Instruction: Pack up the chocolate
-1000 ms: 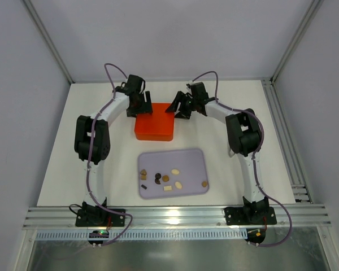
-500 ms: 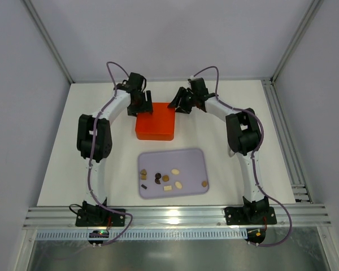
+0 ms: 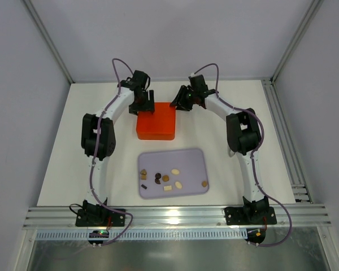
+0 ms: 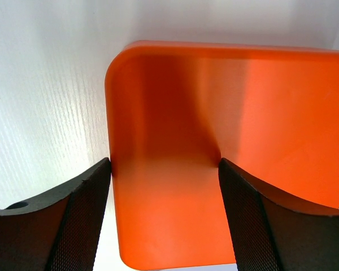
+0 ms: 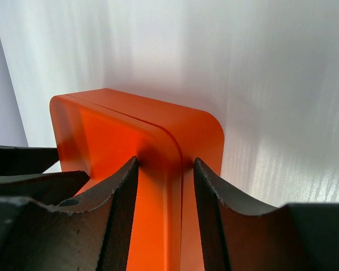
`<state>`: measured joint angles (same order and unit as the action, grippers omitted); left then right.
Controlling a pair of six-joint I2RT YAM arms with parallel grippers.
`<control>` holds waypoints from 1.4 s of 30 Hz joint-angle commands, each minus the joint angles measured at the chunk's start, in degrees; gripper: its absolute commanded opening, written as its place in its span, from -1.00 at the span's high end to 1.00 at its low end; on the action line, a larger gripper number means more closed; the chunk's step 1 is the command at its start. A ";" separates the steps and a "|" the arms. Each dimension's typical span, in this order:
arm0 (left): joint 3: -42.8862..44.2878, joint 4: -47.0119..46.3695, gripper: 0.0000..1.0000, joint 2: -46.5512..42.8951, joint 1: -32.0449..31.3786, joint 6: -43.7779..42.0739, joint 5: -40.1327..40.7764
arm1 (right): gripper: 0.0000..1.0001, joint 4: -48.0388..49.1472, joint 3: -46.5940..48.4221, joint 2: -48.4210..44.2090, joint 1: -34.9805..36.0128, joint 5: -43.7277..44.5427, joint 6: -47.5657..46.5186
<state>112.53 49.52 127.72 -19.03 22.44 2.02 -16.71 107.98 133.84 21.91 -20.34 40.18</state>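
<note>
The chocolate pieces [image 3: 175,171] lie loose on a lavender tray [image 3: 198,158] in the middle of the table: dark brown, tan and cream bits. Behind it stands the closed orange box [image 3: 156,125]. My left gripper [image 3: 143,107] is open at the box's far left corner; in the left wrist view [image 4: 164,161] its fingers straddle the orange box [image 4: 175,101], one at the left edge. My right gripper [image 3: 178,105] is at the far right corner; in the right wrist view [image 5: 165,160] its fingers pinch the box's corner [image 5: 158,121] across the lid seam.
The white table [image 3: 62,152] is walled on three sides, with a metal rail [image 3: 169,217] along the near edge. Both arms reach far out, elbows either side of the tray.
My right gripper has moved in from open beside the box and closed on its far right corner. My left gripper stayed at the far left corner. The box moved slightly right.
</note>
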 commanded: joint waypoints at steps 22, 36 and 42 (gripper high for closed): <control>-5.21 14.91 -0.49 7.54 -3.03 -9.25 5.98 | 0.64 18.73 -26.24 -9.21 3.66 -1.11 8.24; -4.69 15.61 -0.50 7.54 -3.03 -11.88 4.48 | 0.71 27.95 -34.59 -12.81 7.18 -1.63 11.67; -0.83 16.84 -0.62 7.81 -2.95 -12.77 6.94 | 0.63 30.68 -38.81 -16.50 8.76 -1.11 12.81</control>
<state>115.07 57.80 127.31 -20.53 11.84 8.78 16.69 72.31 118.63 26.59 -19.77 52.93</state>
